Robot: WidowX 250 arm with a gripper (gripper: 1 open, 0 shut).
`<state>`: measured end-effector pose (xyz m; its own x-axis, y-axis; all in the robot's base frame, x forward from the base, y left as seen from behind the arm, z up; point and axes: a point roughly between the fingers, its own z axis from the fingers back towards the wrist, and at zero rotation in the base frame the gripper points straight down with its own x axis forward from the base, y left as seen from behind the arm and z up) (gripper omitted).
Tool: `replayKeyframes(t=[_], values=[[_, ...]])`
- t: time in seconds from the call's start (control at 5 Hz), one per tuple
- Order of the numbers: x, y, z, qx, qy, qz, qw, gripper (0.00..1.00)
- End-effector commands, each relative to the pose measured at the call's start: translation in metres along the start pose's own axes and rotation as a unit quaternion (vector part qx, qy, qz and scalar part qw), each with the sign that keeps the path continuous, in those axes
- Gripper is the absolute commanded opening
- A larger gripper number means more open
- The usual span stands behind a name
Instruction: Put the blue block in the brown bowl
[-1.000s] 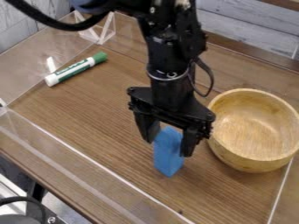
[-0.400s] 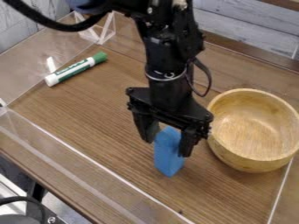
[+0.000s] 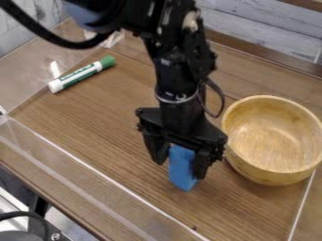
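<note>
Compared with a second ago the arm sits a bit lower, so the fingers now straddle more of the block, and nothing else on the table (image 3: pixel 88 122) has budged. Biggest thing after that is the brown bowl (image 3: pixel 270 139), sitting empty at the right, just beside the action but not touching anything. Then the gripper (image 3: pixel 184 162), pointing straight down with its jaws spread wide, one finger on each side of the blue block (image 3: pixel 185 169). That block lies on the wood right under the hand, left of the bowl, and I'd say it isn't gripped yet since the jaws haven't pinched in. So this looks like the reach-and-grasp step. Next move, my guess: squeeze shut on the block, lift it clear of the rim, slide right over the bowl and let go. Marker (image 3: pixel 82 72) at the back left is just clutter.
</note>
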<state>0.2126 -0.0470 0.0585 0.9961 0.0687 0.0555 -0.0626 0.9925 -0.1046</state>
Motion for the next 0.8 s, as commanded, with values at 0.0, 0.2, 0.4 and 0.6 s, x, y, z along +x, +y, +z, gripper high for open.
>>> replayKeyframes(t=[0.0, 0.2, 0.4, 0.6], values=[[0.0067, -0.0015, -0.0027, -0.006, -0.02, 0.004, 0.9998, 1.0], [0.0077, -0.0009, -0.0084, -0.008, -0.024, 0.008, 0.9996, 1.0], [0.0087, 0.0002, -0.0116, -0.008, -0.027, 0.011, 0.9995, 0.0], [0.0101, 0.0013, -0.0101, -0.005, -0.029, 0.012, 0.9995, 0.0]])
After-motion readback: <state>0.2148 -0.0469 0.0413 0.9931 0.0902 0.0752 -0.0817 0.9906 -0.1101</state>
